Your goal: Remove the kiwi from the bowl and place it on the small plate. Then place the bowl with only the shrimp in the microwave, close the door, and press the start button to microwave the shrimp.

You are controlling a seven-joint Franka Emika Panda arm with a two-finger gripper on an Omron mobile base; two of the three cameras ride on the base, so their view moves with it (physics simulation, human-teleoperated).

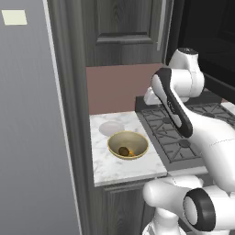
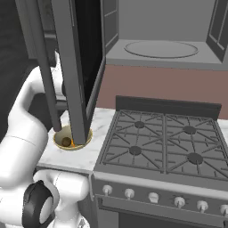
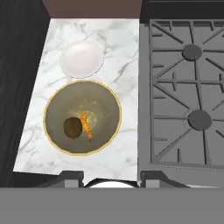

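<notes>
So nothing of the job is done yet.

From the left base view, the bowl (image 1: 128,145) sits on the marble counter (image 1: 110,167), just left of the stove (image 1: 179,133). The kiwi (image 1: 123,150) is inside the bowl, with the orange shrimp (image 1: 131,153) right beside it. The small plate (image 1: 111,129) lies just behind the bowl, bare. The arm (image 1: 174,108) bends up over the stove.

From the right base view, the microwave (image 2: 162,33) hangs above the stove (image 2: 160,142), and its door (image 2: 75,67) stands swung open, out over the bowl (image 2: 71,139). The door hides part of the bowl, but the kiwi (image 2: 66,142) peeks out inside. The glass turntable (image 2: 161,49) has nothing on it.

From the hand view, the camera looks straight down from high up. The bowl (image 3: 82,117) holds the kiwi (image 3: 72,127) touching the shrimp (image 3: 86,126). The small plate (image 3: 82,59) is just past the bowl, close to its rim. The gripper (image 3: 110,176) hangs above, well apart from the bowl. Its fingertips (image 3: 71,177) stand partly apart with nothing between them (it holds nothing).

Still to do, I think: go down and pick up the kiwi, set it on the small plate, put the bowl in the microwave, shut the door, and press start.
</notes>
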